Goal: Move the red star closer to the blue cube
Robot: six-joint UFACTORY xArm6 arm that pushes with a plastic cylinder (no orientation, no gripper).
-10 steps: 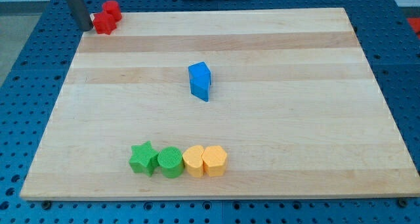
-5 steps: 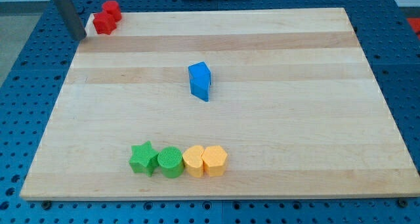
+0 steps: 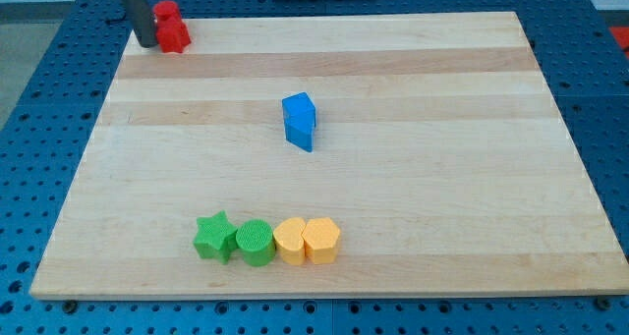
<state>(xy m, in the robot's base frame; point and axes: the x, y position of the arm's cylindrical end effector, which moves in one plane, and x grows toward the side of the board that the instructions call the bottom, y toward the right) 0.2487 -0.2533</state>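
board's point(image 3: 413, 80) top-left: red star point(image 3: 173, 27) upright

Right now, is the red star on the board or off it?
On the board. The red star sits at the wooden board's top-left corner, with my tip against its left side.

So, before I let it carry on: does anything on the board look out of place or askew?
Only the red star: it sits at the board's top-left corner, near the edge, far from the blue cube. My tip is right against its left side. The bottom row looks tidy.
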